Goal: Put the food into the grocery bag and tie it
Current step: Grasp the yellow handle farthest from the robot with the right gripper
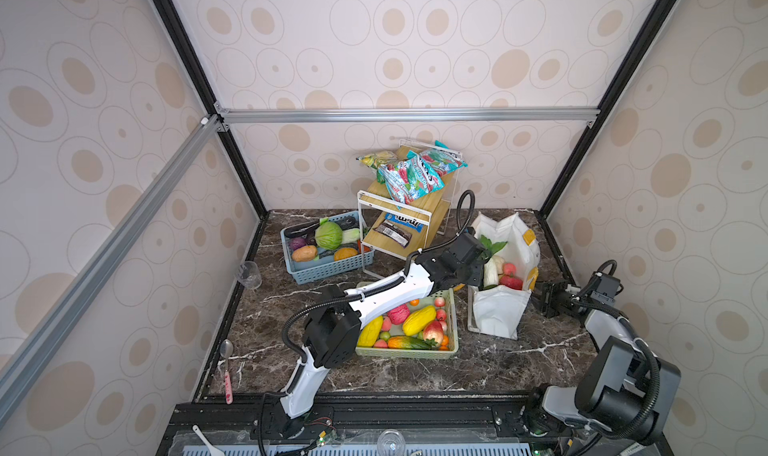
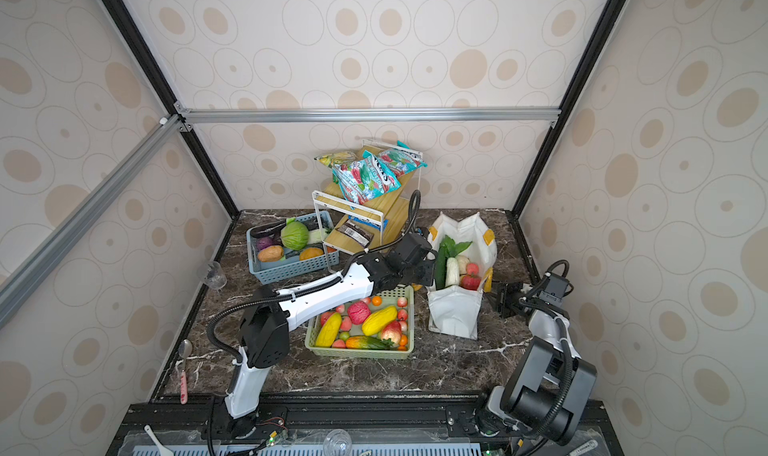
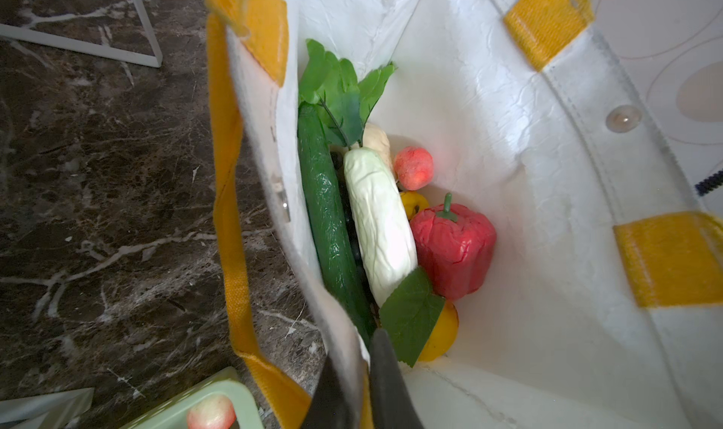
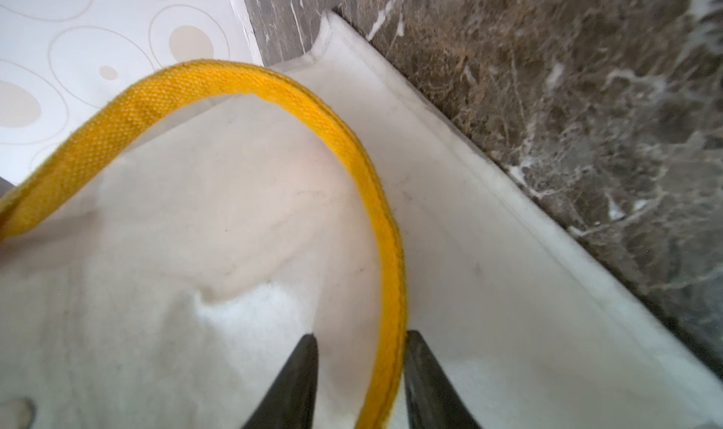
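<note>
The white grocery bag (image 1: 496, 312) (image 2: 455, 312) stands open at the right of the table. Inside it lies food: a cucumber (image 3: 328, 219), a white vegetable (image 3: 381, 227), a red pepper (image 3: 454, 247), a peach (image 3: 414, 168), a yellow fruit (image 3: 442, 337) and greens (image 3: 344, 90). My left gripper (image 3: 354, 372) (image 1: 476, 274) is shut on the bag's left rim, one finger inside and one outside. My right gripper (image 4: 362, 352) (image 1: 540, 300) is at the bag's outer right side. Its jaws stand apart around the yellow strap handle (image 4: 274, 84), which lies against one finger.
A green basket (image 1: 407, 353) of toy fruit sits left of the bag, under my left arm. A blue basket (image 1: 332, 271) of vegetables and a wooden rack (image 1: 415, 208) with snack packets stand behind. A plastic cup (image 1: 248, 274) and a spoon (image 1: 227, 366) lie at the left edge.
</note>
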`<state>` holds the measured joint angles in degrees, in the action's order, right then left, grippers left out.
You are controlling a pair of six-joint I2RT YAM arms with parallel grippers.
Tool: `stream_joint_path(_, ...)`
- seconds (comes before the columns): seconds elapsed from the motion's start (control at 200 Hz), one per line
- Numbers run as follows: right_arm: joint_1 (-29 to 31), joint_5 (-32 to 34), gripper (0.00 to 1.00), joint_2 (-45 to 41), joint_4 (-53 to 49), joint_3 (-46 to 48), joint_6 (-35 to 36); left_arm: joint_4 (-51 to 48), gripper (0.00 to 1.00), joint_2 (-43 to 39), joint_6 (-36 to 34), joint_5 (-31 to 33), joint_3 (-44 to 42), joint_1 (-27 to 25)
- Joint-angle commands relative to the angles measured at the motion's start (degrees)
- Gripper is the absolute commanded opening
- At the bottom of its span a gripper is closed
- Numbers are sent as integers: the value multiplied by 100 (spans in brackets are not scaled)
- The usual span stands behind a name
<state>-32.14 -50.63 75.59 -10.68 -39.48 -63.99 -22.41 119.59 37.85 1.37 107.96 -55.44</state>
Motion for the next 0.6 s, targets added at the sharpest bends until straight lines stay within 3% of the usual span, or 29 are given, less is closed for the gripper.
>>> stream_joint_path(0.0,32,-87,31,-16,195,137,-196,-97,10,-32,-59,61,274,-19)
stream_joint_path(0.14,32,-105,20,-35,281,171,-263,-123,10,-38,-49,92,269,-24)
stream_joint_path(0.34,-61,88,16,-204,-197,-151,13,-169,14,-64,-40,135,261,-24)
stream_joint_path(0.475,-177,269,10,-384,-612,-464,241,-251,26,-109,-46,212,243,-19)
stream_joint_path(0.595,-187,563,10,-520,-1229,-883,652,-359,45,-186,-49,260,205,-3)
